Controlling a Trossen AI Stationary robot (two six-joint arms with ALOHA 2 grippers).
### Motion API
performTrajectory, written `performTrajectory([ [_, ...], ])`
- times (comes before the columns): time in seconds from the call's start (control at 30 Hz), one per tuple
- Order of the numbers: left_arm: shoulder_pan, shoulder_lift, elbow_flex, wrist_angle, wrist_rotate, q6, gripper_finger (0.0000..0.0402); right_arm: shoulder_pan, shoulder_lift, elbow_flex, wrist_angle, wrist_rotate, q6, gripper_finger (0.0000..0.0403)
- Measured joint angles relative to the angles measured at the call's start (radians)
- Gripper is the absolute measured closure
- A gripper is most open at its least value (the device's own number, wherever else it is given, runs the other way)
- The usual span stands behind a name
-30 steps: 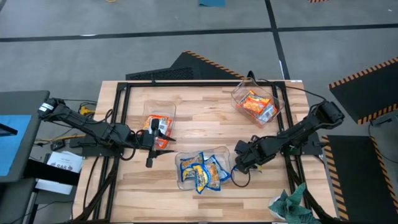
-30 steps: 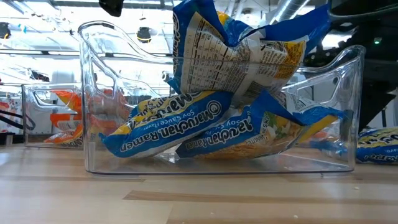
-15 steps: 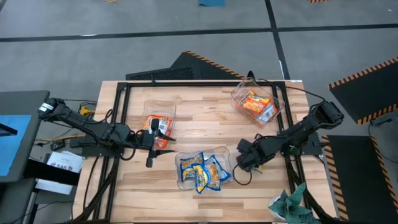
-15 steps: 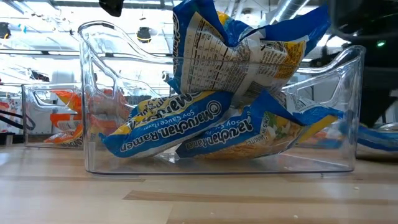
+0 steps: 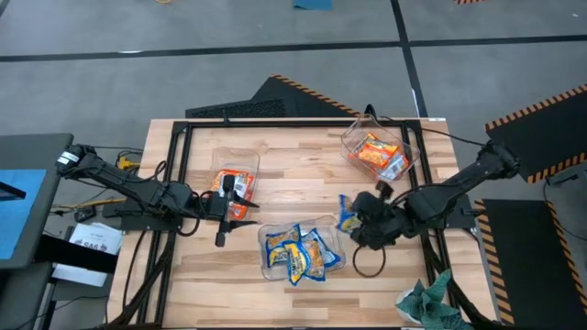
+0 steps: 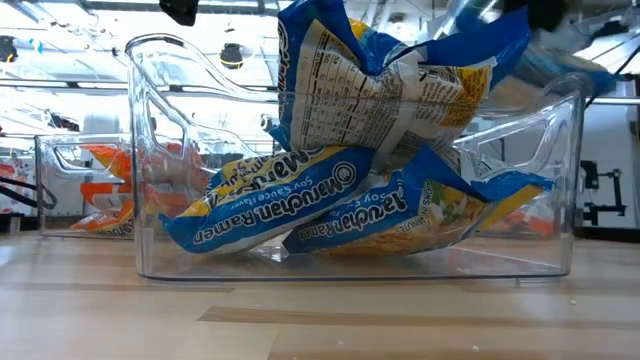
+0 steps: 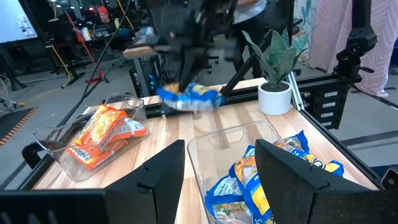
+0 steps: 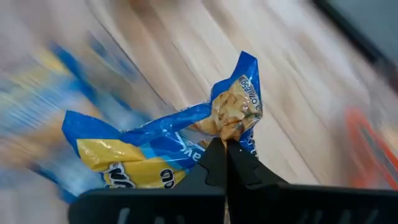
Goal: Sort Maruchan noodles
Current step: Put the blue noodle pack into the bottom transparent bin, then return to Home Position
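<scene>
The right pincer [image 5: 353,220] is clenching a blue packet [image 5: 346,216] above the surface [image 5: 303,165], beside the front tub [image 5: 295,249]. The left pincer [image 5: 240,194] is hovering, released, over the left tub [image 5: 235,176].

Grey floor [image 5: 183,82] with hazard-striped mats [image 5: 537,115] surrounds the wooden table [image 5: 293,156]; a potted plant [image 7: 273,74] stands at its front right corner
</scene>
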Motion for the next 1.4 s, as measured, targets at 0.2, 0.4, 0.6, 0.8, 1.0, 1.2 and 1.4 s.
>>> performTrajectory([
  [0.2,0.000,0.000,0.000,0.001,-0.001,0.000,0.0216,-0.003,0.051,0.007,0.421,0.049,-0.272,0.0396],
  [0.4,0.000,0.000,0.000,0.002,-0.001,0.000,0.0216,-0.022,0.180,0.005,0.603,-0.070,-0.423,0.0396],
  [0.6,0.000,0.000,0.000,0.001,-0.001,0.000,0.0216,-0.037,0.236,0.004,0.571,-0.124,-0.427,0.0366],
  [0.8,0.000,0.000,0.000,0.002,-0.001,0.000,0.0216,-0.035,0.232,0.005,0.580,-0.154,-0.381,0.0330],
  [1.0,0.000,0.000,0.000,0.001,-0.001,0.000,0.0216,-0.016,0.208,0.006,0.568,-0.152,-0.366,0.0259],
  [1.2,0.000,0.000,0.000,0.001,-0.002,-0.002,0.0216,0.000,0.163,0.007,0.502,-0.222,-0.362,0.0182],
  [1.4,-0.003,-0.039,0.000,-0.038,-0.159,-0.046,0.0216,0.023,0.083,0.007,0.384,-0.199,-0.367,0.0165],
])
